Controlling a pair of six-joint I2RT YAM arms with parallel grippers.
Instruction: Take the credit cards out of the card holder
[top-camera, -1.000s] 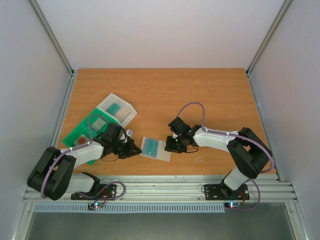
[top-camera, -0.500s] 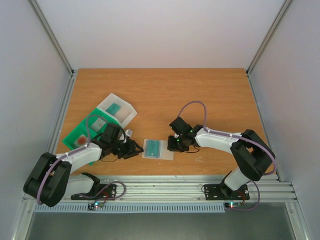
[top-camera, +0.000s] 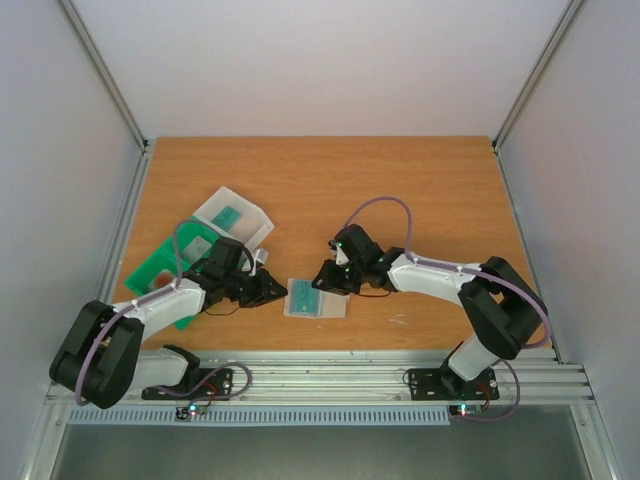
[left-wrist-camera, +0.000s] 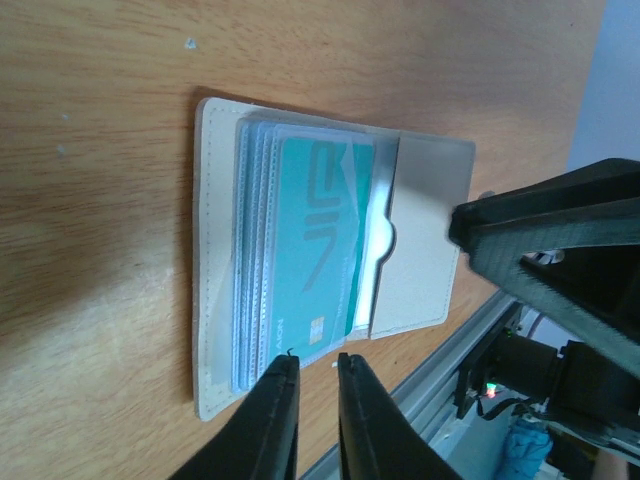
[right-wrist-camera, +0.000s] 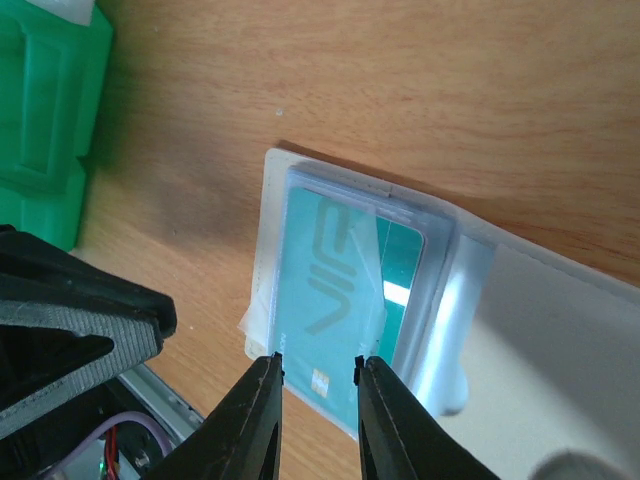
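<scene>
Seen from above, a brown wooden tabletop (top-camera: 400, 190) has two white-and-black robot arms reaching toward each other near its front edge. Between them lies the card holder (top-camera: 330, 306), a small flat pale translucent rectangular sleeve. A teal plastic credit card (top-camera: 303, 294) shows through its left half. The left gripper (top-camera: 270, 288) sits just left of the holder. The right gripper (top-camera: 322, 279) is at the holder's far edge. Whether either one touches the holder cannot be told from this height. Further left are a green compartmented plastic tray (top-camera: 150, 270) and, beyond it, a clear plastic box (top-camera: 262, 226) with another teal card (top-camera: 230, 216) lying inside.

From the left wrist camera, the card holder (left-wrist-camera: 215, 250) lies flat on the wood. It is a cream stitched panel with several clear pockets stacked on it. The teal card (left-wrist-camera: 320, 230) is tucked in the top pocket, and a pale panel with a curved notch lies beside it. The left gripper (left-wrist-camera: 317, 362) has its two black fingers parted by only a narrow slit. They grip nothing, and their tips are at the holder's edge. The black right gripper hangs over the panel end.

From the right wrist camera, the right gripper (right-wrist-camera: 318, 362) has its fingers spread a little wider. The chip end of the teal card (right-wrist-camera: 340, 270) lies between the tips, inside the holder (right-wrist-camera: 268, 230). Whether the pads touch it cannot be told. The green tray (right-wrist-camera: 40, 110) fills the upper left corner.
</scene>
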